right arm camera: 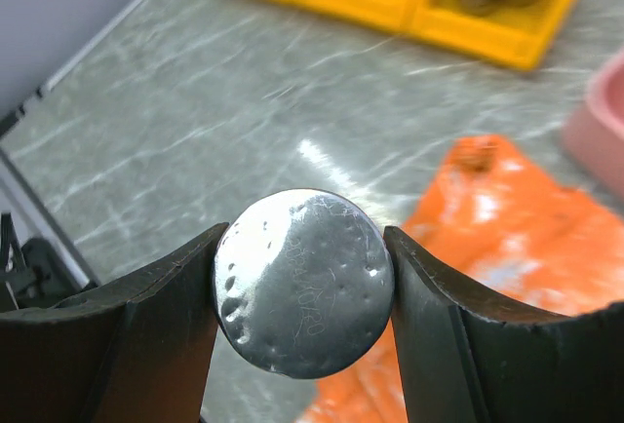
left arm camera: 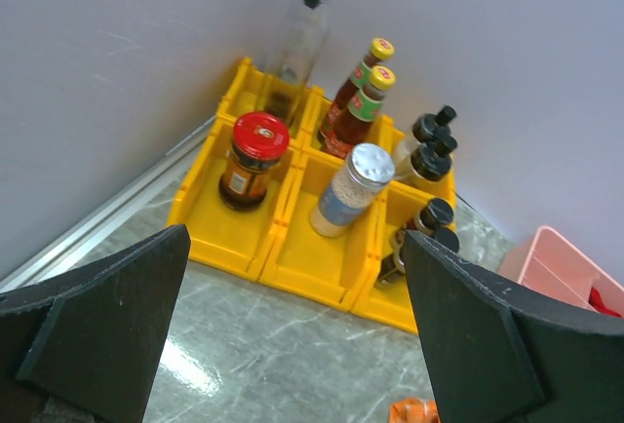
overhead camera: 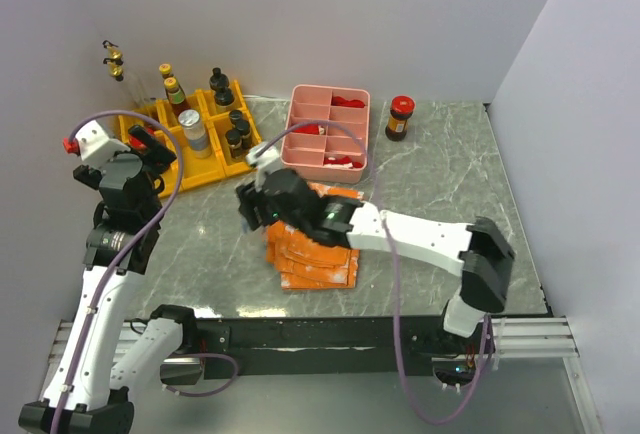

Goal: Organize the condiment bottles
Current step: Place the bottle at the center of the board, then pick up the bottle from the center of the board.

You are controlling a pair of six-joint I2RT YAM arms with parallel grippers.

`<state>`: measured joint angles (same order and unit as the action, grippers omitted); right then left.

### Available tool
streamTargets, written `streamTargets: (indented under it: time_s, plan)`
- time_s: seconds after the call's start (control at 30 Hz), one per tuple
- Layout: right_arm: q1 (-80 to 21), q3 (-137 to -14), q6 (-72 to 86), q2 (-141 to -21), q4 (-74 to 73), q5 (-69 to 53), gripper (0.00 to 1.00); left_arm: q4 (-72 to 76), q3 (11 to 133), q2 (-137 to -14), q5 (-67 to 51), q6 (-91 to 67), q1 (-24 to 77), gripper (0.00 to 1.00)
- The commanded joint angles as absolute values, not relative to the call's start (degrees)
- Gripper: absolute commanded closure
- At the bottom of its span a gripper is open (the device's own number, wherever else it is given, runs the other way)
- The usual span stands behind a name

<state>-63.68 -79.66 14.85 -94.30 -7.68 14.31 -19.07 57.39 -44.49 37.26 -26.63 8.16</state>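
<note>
A grey marbled tabletop sits in a pale-walled corner, with both arms bolted to its near edge. Closest, the right gripper [right arm camera: 304, 240] is clamped on the held shaker [right arm camera: 302, 296]. Its two fingers press either side of a round, perforated silver cap, and the body below is hidden. It hangs above bare table at the left edge of the orange folded cloth [overhead camera: 312, 254], and the arm stretches across that cloth.

To the left, the left gripper [left arm camera: 294, 248] hovers with its jaws spread wide and nothing between them, facing the yellow rack [left arm camera: 234, 243], which has six bins.

- **Front row:** one red-lidded jar [left arm camera: 255, 160], one blue-labelled shaker [left arm camera: 349, 191] and two dark black-capped bottles [left arm camera: 421, 228].
- **Back row:** a tall clear bottle [left arm camera: 297, 48] with a gold pourer, two yellow-capped sauce bottles [left arm camera: 356, 101] and two more black-capped bottles [left arm camera: 429, 145].

That makes nine for certain. From above there may be a second gold pourer, but I cannot tell. In the top view the left gripper also blocks the front-left bin.

Farther right, the pink divided tray [overhead camera: 300, 99] holds red pieces. One lone red-capped jar [overhead camera: 399, 117] stands just beside it on the table, not touching it.
</note>
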Motion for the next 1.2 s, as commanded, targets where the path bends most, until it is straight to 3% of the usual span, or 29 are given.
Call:
streamTargets:
  time_s: [0.0,0.37,0.47,0.7,0.9,1.17]
  plan:
    - [-66.9,-85.7,14.0,-99.0,-2.3,17.5,0.61,-16.5,57.0,-44.2,40.7,-26.5,7.6,0.03]
    - [-71.3,-88.3,12.7,-109.0,1.0,22.1,0.58,-16.3,57.0,-44.8,38.5,-26.4,7.4,0.04]
    - [-72.4,-86.0,11.2,-109.7,5.1,24.6,0.51,-16.0,56.6,-44.5,36.9,-26.3,7.2,0.04]
    - [-73.4,-85.6,11.4,-110.3,4.4,27.0,0.19,-16.1,57.0,-45.6,35.5,-25.9,7.0,0.04]
    - [-73.5,-83.4,11.2,-105.1,3.1,27.4,0.08,-16.2,56.8,-46.9,33.6,-27.0,7.1,0.04]
    - [-73.6,-74.0,12.3,-90.4,-1.4,28.1,0.04,-22.6,58.9,-52.2,24.3,-34.6,7.1,0.03]
